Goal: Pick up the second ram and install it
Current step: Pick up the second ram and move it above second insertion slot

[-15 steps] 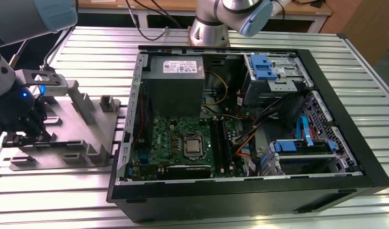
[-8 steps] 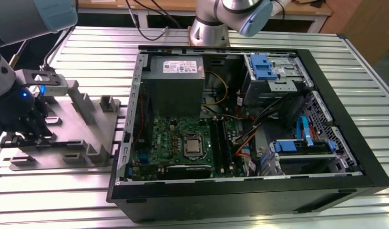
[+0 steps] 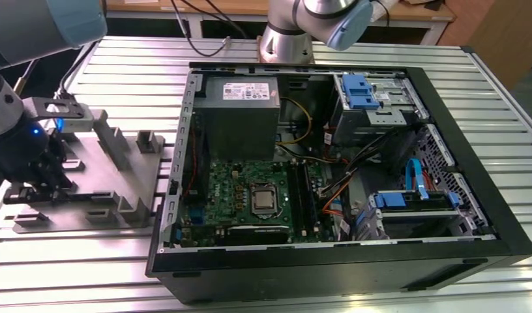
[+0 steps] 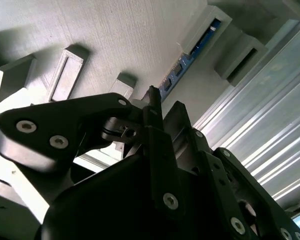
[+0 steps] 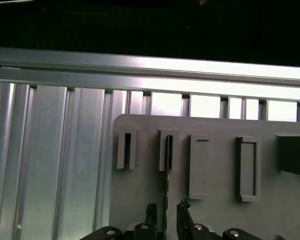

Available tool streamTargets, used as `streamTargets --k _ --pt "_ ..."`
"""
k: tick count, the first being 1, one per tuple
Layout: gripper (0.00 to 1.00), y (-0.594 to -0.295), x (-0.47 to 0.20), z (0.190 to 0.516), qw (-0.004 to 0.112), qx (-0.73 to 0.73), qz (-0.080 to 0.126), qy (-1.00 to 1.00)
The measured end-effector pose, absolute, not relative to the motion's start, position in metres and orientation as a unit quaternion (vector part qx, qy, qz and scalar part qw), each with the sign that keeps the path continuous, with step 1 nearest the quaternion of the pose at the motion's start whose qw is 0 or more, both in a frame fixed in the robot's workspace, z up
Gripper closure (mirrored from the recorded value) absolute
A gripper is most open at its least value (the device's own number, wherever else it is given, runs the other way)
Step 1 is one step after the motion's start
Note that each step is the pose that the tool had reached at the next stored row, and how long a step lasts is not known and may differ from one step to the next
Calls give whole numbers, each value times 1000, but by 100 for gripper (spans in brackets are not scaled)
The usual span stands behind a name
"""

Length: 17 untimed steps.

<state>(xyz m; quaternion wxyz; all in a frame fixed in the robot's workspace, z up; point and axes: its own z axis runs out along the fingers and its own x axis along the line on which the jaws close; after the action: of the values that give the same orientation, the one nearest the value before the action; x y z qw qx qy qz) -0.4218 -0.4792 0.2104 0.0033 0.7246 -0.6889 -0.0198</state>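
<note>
**Gripper astride the ram on the plate**

The gripper (image 5: pixel 166 209) is hanging open, holding nothing. Its fingers (image 5: pixel 150 216) are standing on either side of the ram (image 5: pixel 167 180), with a gap showing on each side. The ram is standing on edge in a slot of the gray plate (image 5: pixel 215 170). The plate is lying on the slatted table (image 3: pixel 75 261), toward the exterior view's left of the open case (image 3: pixel 336 264).
</note>
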Motion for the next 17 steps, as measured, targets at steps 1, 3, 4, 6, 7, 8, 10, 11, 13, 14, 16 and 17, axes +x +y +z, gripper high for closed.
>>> streamTargets --k 1,3,4,6,7,8,10,11,13,14,16,17 --pt "70 -479 -423 209 3 725 -20 -688" --pt "70 -479 -425 207 3 727 -19 -687" --pt "70 -479 -426 205 3 727 -19 -686" --pt "70 -479 -426 202 3 729 -19 -684" --pt "70 -479 -427 201 2 730 -19 -683" --pt "70 -479 -427 200 2 730 -19 -683" --pt "70 -478 -427 199 2 731 -19 -682" --pt "70 -478 -427 199 2 731 -19 -682" --pt "70 -478 -428 199 2 731 -18 -682" --pt "70 -478 -428 199 2 731 -18 -682" --pt "70 -478 -428 199 2 731 -18 -682" --pt "70 -478 -428 199 2 731 -18 -682"
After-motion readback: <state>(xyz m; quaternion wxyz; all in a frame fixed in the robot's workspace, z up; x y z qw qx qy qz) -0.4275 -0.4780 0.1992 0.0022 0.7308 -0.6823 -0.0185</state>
